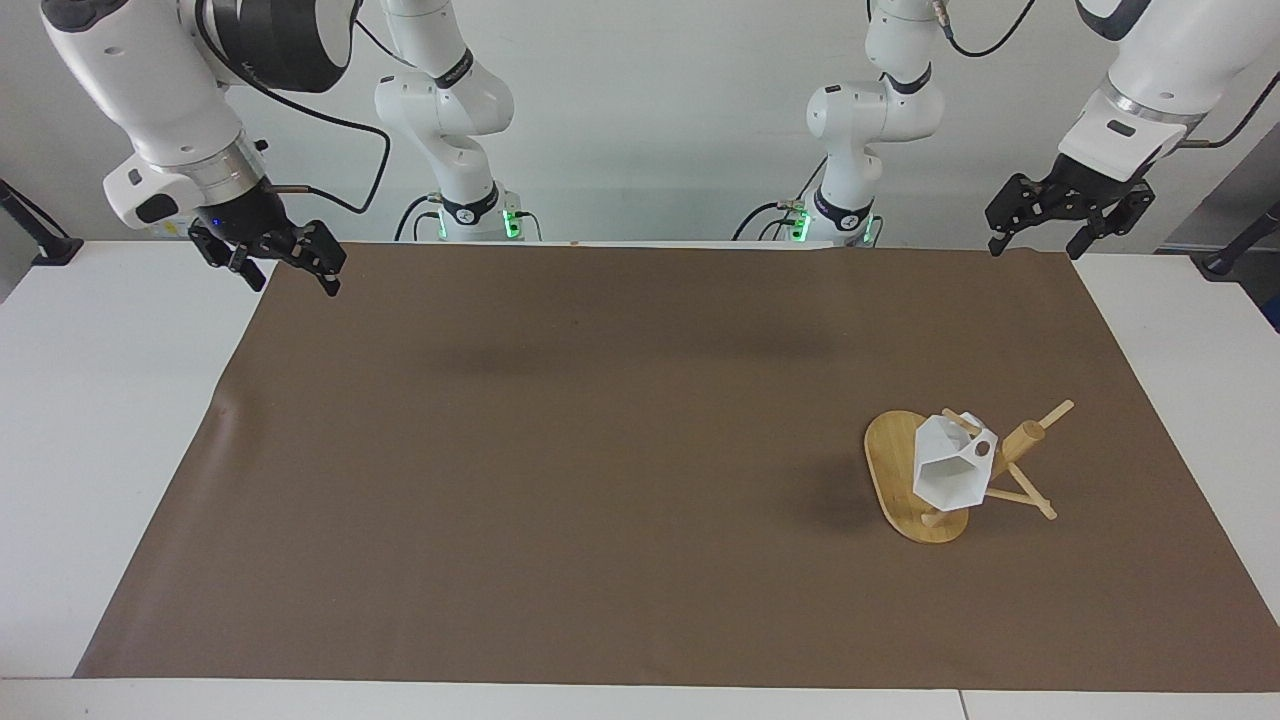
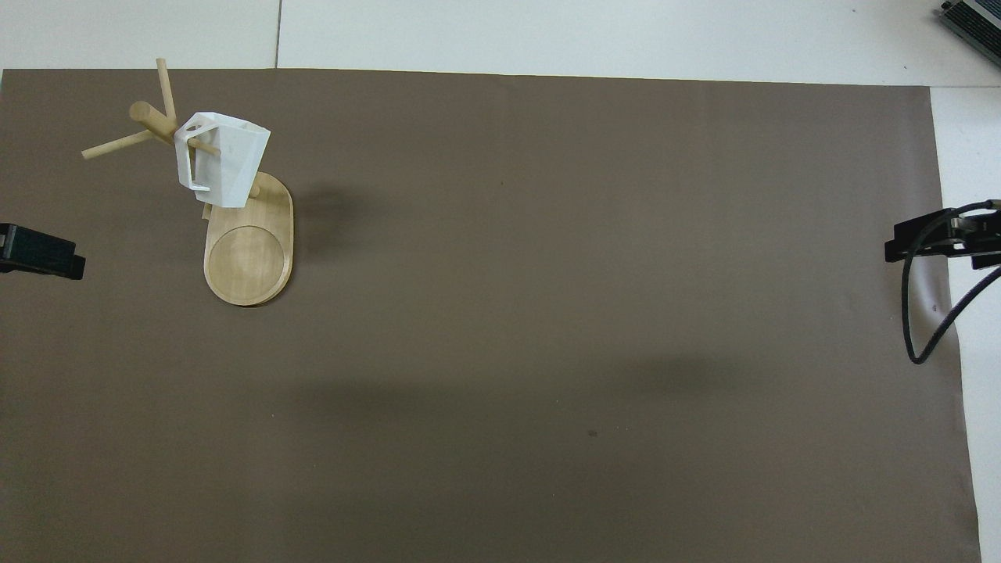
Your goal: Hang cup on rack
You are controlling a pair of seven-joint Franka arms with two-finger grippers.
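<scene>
The white faceted cup [image 1: 945, 470] [image 2: 227, 160] hangs by its handle on a peg of the bamboo rack [image 1: 890, 460] [image 2: 250, 258], mouth tilted away from the robots. The rack stands on the brown mat toward the left arm's end of the table. My left gripper [image 1: 1035, 243] [image 2: 39, 258] hovers open and empty over the mat's edge at that end, well clear of the rack. My right gripper [image 1: 292, 275] [image 2: 931, 238] waits open and empty over the mat's edge at the right arm's end.
A brown mat [image 1: 600, 450] covers most of the white table [image 1: 110, 400]. A black cable [image 2: 911, 328] loops down from the right arm's wrist. A dark device [image 2: 974, 19] shows at the table's corner farthest from the robots.
</scene>
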